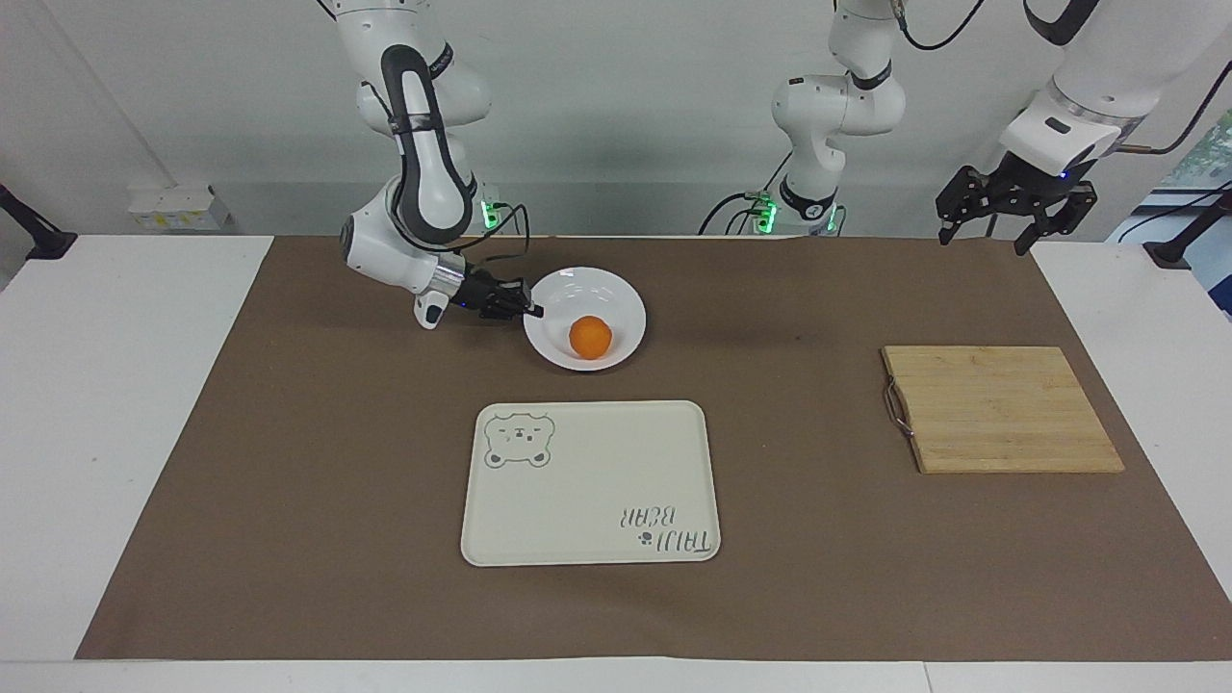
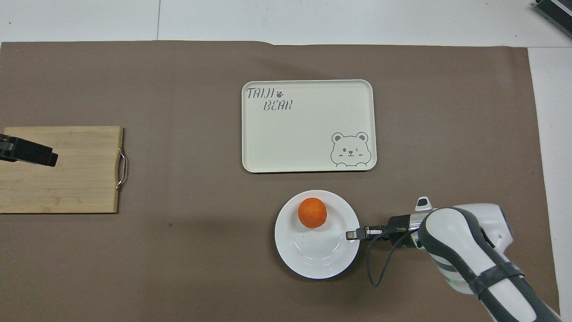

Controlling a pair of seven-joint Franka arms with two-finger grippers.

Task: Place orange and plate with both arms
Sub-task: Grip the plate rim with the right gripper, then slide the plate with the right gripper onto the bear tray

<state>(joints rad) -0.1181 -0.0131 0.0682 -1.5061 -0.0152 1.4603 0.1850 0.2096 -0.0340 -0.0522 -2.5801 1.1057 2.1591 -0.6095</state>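
Note:
The white plate [image 1: 616, 298] lies on the brown mat, nearer to the robots than the tray, and also shows in the overhead view [image 2: 313, 255]. The orange [image 1: 590, 337] sits in the plate, off-centre toward the tray, as the overhead view [image 2: 312, 213] shows too. My right gripper [image 1: 527, 310] reaches in low and aslant and is shut on the plate's rim at the side toward the right arm's end; it also shows in the overhead view [image 2: 353, 234]. My left gripper [image 1: 1006, 231] hangs open and empty in the air, over the cutting board in the overhead view [image 2: 44, 156]; that arm waits.
A cream rectangular tray [image 1: 589, 481] with a bear print lies mid-table, farther from the robots than the plate. A wooden cutting board [image 1: 1001, 409] with a metal handle lies toward the left arm's end. A brown mat [image 1: 289, 481] covers the table.

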